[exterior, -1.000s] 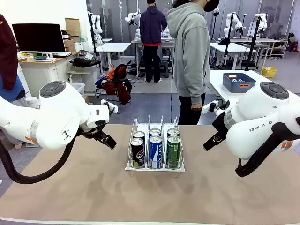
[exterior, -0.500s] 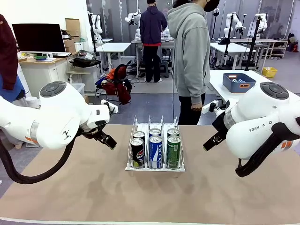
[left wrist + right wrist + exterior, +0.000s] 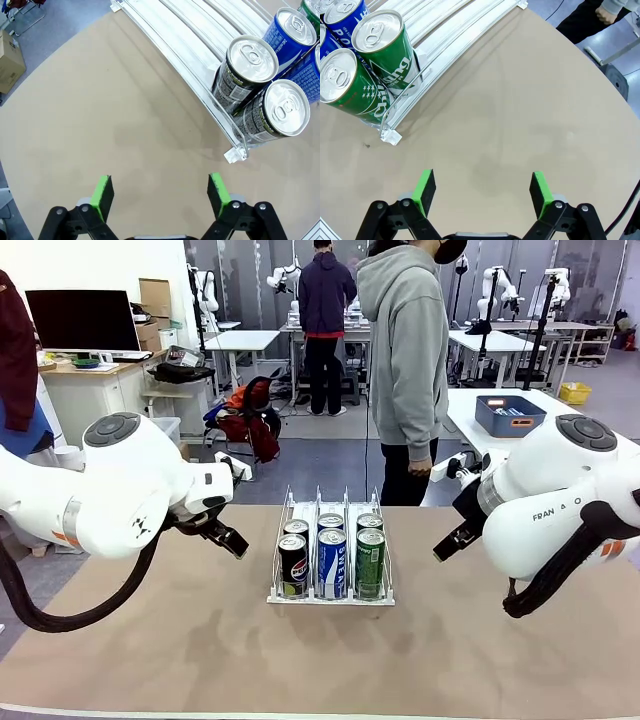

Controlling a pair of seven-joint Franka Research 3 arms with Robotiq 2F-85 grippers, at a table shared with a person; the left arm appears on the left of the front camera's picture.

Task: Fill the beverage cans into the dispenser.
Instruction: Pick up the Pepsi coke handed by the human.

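Beverage cans [image 3: 331,540] stand six in all inside the dispenser [image 3: 330,598] at the centre of the front view. Two black cans [image 3: 293,565] fill the picture's left lane, two blue-and-white cans [image 3: 332,562] the middle and two green cans [image 3: 370,562] the right, each pair one right behind the other at the lower, near end of its lane. Above them in the frame the lanes run bare, so there seems to be room for more. The tan tabletop [image 3: 200,640] around the rack lies bare, so I judge the loading either finished or waiting on a fresh supply; which, I cannot tell. The left gripper [image 3: 228,538] hangs at middle left, just beside the rack, its jaws spread wide and empty; in its wrist view the green pads [image 3: 103,192] sit over bare table, with the black cans at upper right. The right gripper [image 3: 450,542] mirrors it at middle right, likewise spread and holding nothing, with the green cans at the upper left of its wrist view. A person [image 3: 405,360] stands beyond the far edge, upper centre.
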